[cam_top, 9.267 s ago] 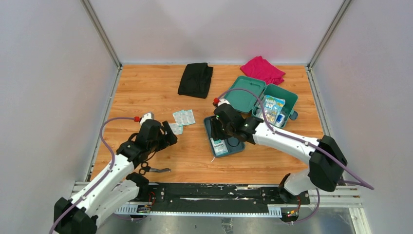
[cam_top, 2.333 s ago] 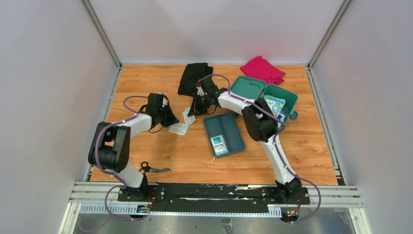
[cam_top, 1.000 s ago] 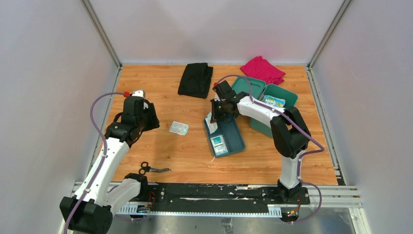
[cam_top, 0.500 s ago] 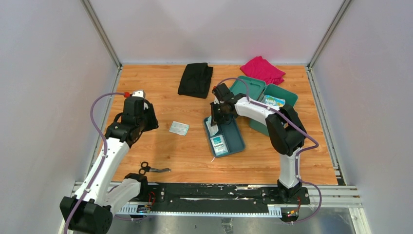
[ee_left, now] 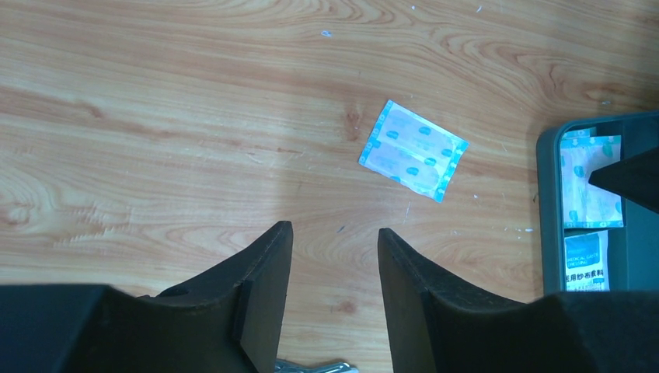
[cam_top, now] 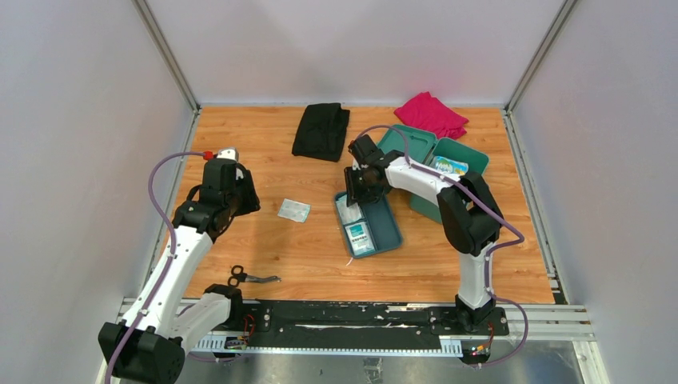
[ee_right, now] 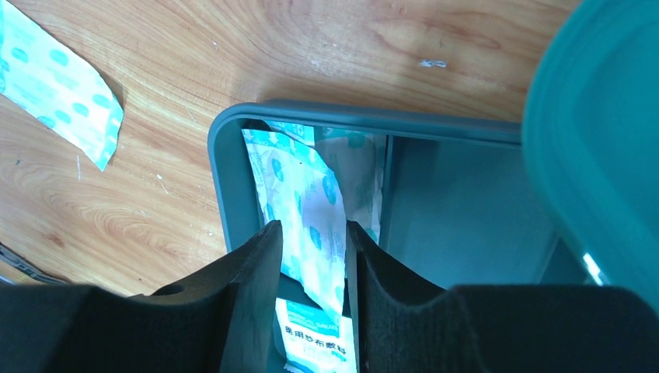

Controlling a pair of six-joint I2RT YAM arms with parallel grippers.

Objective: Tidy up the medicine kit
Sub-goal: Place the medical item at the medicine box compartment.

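**Left arm** (cam_top: 180, 258): white moulded links, black joint housings, black wrist block.
**Right arm** (cam_top: 416, 178): same make, with white links and a bulky black elbow housing (cam_top: 464, 214).
**Cables:** one purple cable per arm, running outside the links: left cable (cam_top: 154, 188) and right cable (cam_top: 384, 128). Each ends at a red connector (cam_top: 208, 154) at the wrist.
**Left fingers** (ee_left: 260, 299): a pair, matte black, wedge-shaped, with flat inner faces.
**Right fingers** (ee_right: 249, 311): identical pattern.
**Mount:** black base rail (cam_top: 344, 328) on silver aluminium extrusion along the near tabletop edge, with small wiring showing.
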